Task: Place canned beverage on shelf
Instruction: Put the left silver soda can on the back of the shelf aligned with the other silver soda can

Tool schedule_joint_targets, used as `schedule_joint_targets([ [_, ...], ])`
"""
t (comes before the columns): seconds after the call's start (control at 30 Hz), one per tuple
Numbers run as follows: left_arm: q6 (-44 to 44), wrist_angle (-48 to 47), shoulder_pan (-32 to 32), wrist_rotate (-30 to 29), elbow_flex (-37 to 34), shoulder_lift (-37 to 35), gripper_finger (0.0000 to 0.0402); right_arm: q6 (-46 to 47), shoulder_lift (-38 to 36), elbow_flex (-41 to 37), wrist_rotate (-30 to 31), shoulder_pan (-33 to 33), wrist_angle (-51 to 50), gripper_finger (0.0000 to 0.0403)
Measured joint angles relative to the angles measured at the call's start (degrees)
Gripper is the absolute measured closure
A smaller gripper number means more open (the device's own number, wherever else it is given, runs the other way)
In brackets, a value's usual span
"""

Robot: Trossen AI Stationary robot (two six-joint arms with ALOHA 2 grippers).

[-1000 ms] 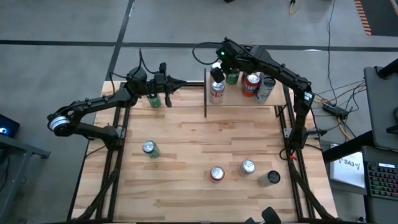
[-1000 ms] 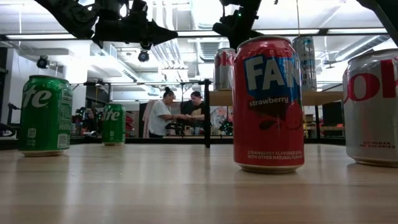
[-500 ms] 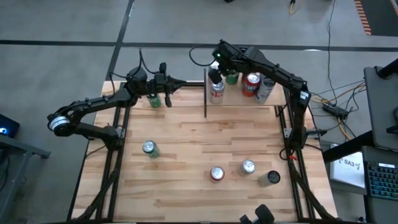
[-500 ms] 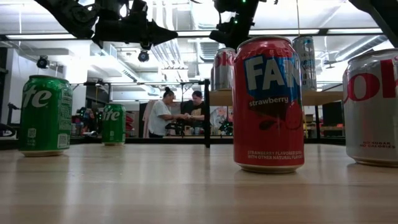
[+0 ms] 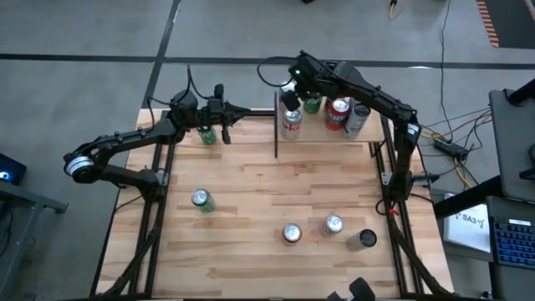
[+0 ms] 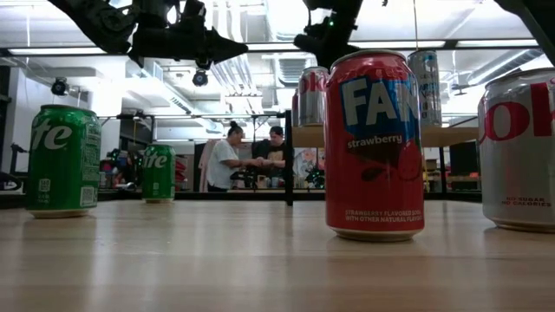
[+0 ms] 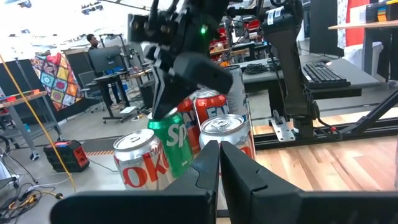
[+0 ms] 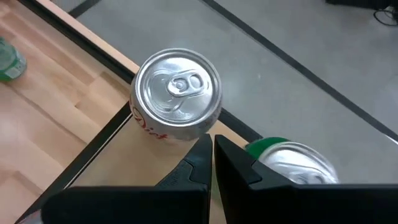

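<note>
Right claw [image 5: 290,98]: fingers closed together, nothing held; it is positioned above the shelf [image 5: 368,134], directly over the silver Diet Coke can [image 8: 176,102], whose top is seen just beyond the fingertips in the right wrist view. A green can [image 8: 289,157] is seen just beside the same fingertips, on the other side.

Shelf: a light wooden board with thin black posts, found at the far right of the counter [image 5: 251,201], beneath the right claw. Six cans are carried on it: the Diet Coke can under the claw, another Diet Coke can, the green can just behind, two red cans and a tall silver can [image 5: 357,119] further out along the right arm.

Left claw [image 5: 244,111]: closed, empty; it is held above the far left part of the counter, its tips pointing towards the shelf. A green Sprite can [image 5: 206,134] stands just below and behind it.

Loose cans on the counter, well apart from both claws, near the front edge: a green can [image 5: 201,201], a red can [image 5: 291,234], a silver can [image 5: 333,224] and a dark-topped can [image 5: 364,239].

Background: people [image 6: 224,159] are seen in the room beyond the counter.
</note>
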Motion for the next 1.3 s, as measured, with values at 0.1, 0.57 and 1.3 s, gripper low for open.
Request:
schedule_joint_targets([
  [0.1, 0.0, 0.0, 0.0, 0.0, 0.0, 0.0, 0.0402, -0.4, -1.4, 0.0, -0.2, 0.4, -0.1, 0.0394],
  [0.57, 0.0, 0.1, 0.0, 0.0, 0.0, 0.0, 0.0402, -1.5, 1.1, -0.3, -9.0, 2.4, 0.9, 0.0394],
  [1.3, 0.0, -0.2, 0.0, 0.0, 0.0, 0.1, 0.0402, -1.5, 2.9, -0.3, -3.4, 2.2, 3.0, 0.0394],
])
